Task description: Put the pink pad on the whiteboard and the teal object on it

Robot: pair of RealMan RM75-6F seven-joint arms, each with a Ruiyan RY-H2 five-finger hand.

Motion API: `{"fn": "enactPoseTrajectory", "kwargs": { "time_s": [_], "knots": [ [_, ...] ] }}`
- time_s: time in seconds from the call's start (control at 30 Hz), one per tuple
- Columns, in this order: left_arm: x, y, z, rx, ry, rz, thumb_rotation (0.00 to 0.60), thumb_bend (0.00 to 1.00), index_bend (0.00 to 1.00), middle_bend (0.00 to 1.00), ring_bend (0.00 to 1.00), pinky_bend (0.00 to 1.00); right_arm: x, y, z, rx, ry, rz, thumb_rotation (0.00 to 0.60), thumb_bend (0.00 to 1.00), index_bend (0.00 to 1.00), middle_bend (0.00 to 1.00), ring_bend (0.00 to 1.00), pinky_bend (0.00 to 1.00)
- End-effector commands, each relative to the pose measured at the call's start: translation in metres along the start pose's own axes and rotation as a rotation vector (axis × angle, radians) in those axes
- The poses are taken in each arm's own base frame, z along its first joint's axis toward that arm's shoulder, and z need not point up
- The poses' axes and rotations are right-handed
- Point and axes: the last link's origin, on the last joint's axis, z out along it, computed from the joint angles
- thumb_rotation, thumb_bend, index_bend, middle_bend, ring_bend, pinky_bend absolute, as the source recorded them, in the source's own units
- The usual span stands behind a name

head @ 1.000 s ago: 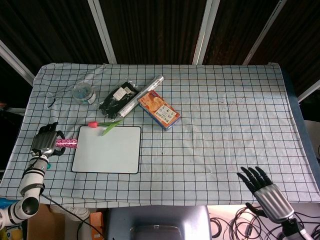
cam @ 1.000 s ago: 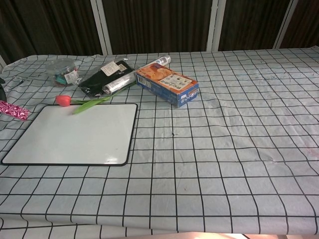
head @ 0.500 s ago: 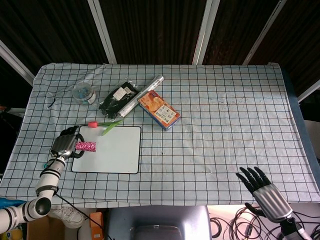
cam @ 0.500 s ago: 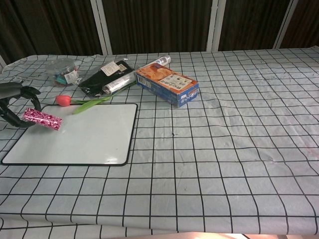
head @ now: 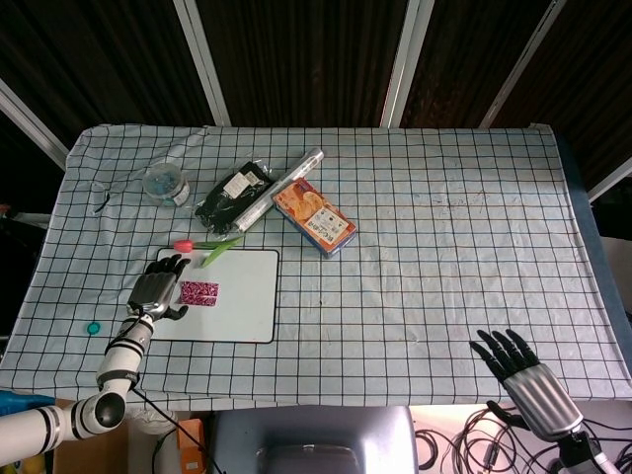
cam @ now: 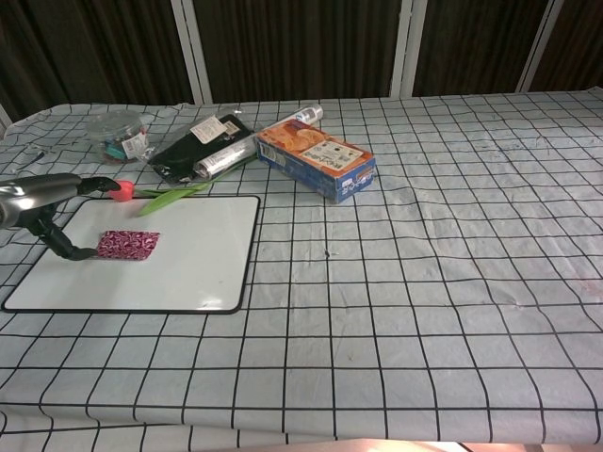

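Fingers of your left hand look like they're spread open just left of the pink pad, which already lies flat on the whiteboard, so I'd call half the job done. Teal object is the small thing on the desk left of the whiteboard, well apart from it, untouched. Your right hand hangs spread and empty far right of the whiteboard. Count: one pad, one whiteboard, one teal object.
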Motion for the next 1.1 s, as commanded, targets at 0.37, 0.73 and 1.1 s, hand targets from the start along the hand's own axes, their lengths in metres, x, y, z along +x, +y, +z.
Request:
{"fn": "enactPoseTrajectory", "kwargs": {
  "time_s": [0.37, 0.73, 1.1],
  "knots": [
    [0.004, -0.064, -0.054, 0.108, 0.036, 0.215, 0.600, 0.30, 0.23, 0.00, 0.00, 0.11, 0.001, 0.000, -0.003, 0.004, 0.006, 0.003, 0.600, 0.17, 0.00, 0.00, 0.00, 0.00],
    [-0.025, -0.138, -0.079, 0.224, 0.019, 0.174, 0.600, 0.30, 0.33, 0.00, 0.00, 0.12, -0.003, -0.005, -0.001, 0.013, -0.006, -0.009, 0.600, 0.17, 0.00, 0.00, 0.00, 0.00],
    [-0.044, -0.155, -0.066, 0.221, 0.009, 0.135, 0.600, 0.30, 0.35, 0.00, 0.00, 0.11, -0.005, -0.006, 0.000, 0.012, -0.012, -0.015, 0.600, 0.17, 0.00, 0.00, 0.00, 0.00]
  ]
}}
